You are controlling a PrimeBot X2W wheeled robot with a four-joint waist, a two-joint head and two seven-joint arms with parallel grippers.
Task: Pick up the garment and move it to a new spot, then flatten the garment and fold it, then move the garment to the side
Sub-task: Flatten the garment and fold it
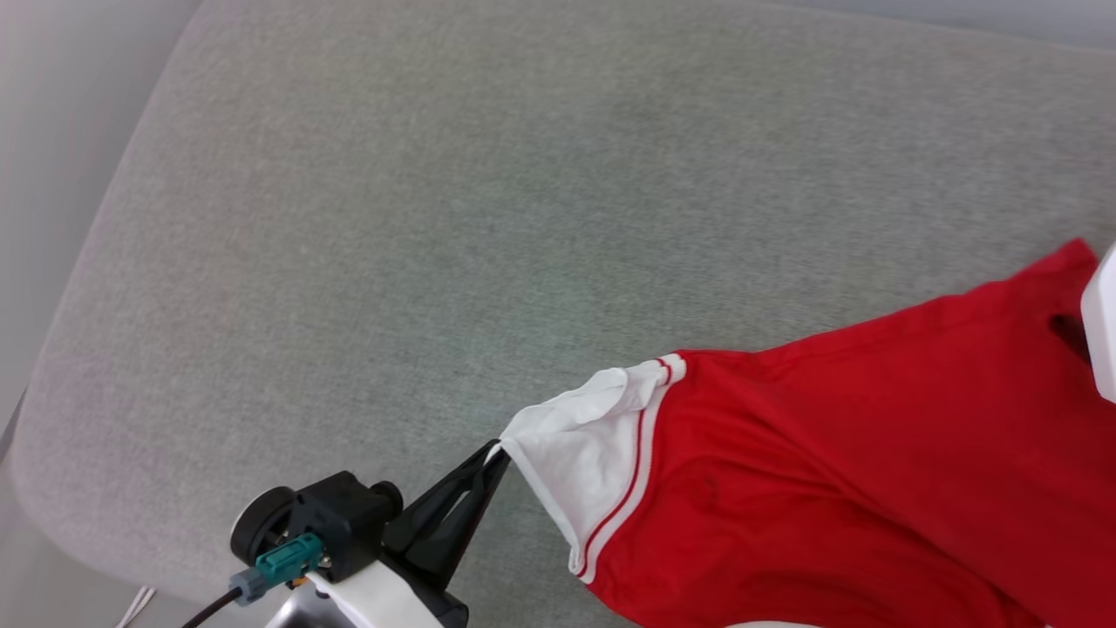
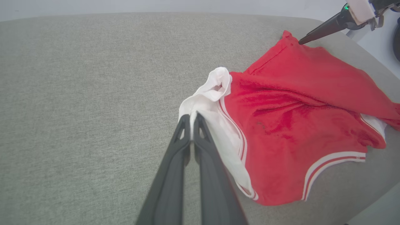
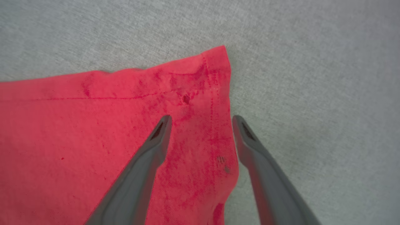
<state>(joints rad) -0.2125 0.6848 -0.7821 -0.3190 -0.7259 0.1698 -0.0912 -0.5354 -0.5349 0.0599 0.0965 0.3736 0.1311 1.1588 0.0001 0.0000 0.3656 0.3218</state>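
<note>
Garment: the red shirt (image 1: pixel 828 453) (image 2: pixel 297 118) (image 3: pixel 78 131) is lying rumpled on the right side of the counter in the head view, with a red fold lapping across its body.
Sleeve: a white short sleeve (image 1: pixel 584 445) (image 2: pixel 212 93) with red-and-white striped trim is pointing toward the counter's middle, and its edge is being pulled to a point.
Left end effector (image 1: pixel 499 449) (image 2: pixel 190 117): it is pinching the sleeve's white edge, with both dark fingers pressing together on the cloth.
Right end effector (image 3: pixel 201 120) (image 2: pixel 304 40): it is standing wide apart and gripping nothing. One finger is hanging over the red cloth and the other over the bare grey just beside the cloth's edge, near a stitched corner. Whether the tips are touching the cloth I cannot tell.
Counter (image 1: pixel 366 218) (image 2: pixel 78 93) (image 3: pixel 312 62): it is wearing a grey woven cover with rounded corners, and its left part is lying bare.
Right arm: a pale piece of it (image 1: pixel 1100 323) is showing at the right edge of the head view, over the red cloth.
</note>
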